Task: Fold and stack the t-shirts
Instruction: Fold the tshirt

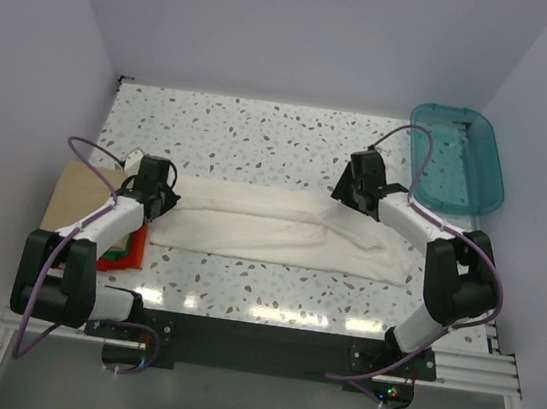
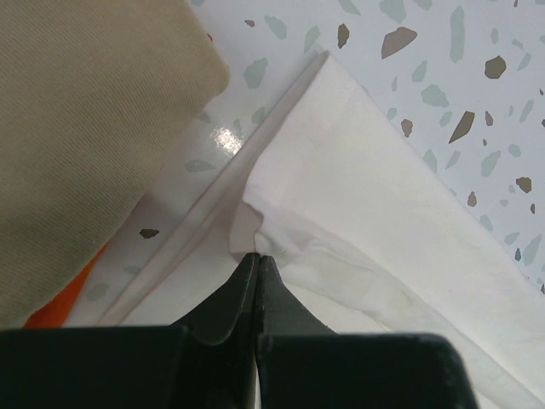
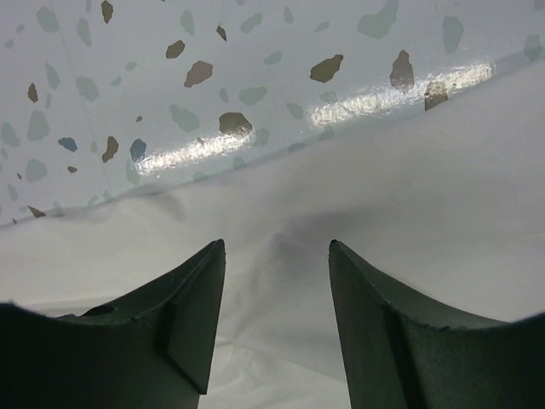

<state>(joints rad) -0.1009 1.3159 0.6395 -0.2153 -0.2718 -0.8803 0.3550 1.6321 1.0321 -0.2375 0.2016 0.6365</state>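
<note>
The white t-shirt point(image 1: 280, 228) lies folded into a long band across the middle of the table. My left gripper point(image 1: 158, 199) sits at the band's left end. In the left wrist view its jaws are shut point(image 2: 258, 256), and a puckered edge of the white t-shirt point(image 2: 383, 196) is pinched at their tips. My right gripper point(image 1: 356, 190) is over the band's upper right part. It is open point(image 3: 277, 247), with white cloth point(image 3: 281, 324) under and between the fingers and a small ridge rising there. A tan t-shirt point(image 1: 78, 194) tops a stack at the left, with green point(image 1: 134, 247) and red point(image 1: 113, 256) edges beneath.
A teal plastic bin point(image 1: 456, 158) stands at the back right corner. The tan shirt point(image 2: 85, 128) lies close beside the left gripper, with an orange-red edge point(image 2: 60, 311) under it. Bare speckled tabletop point(image 1: 261, 142) stretches behind the white band.
</note>
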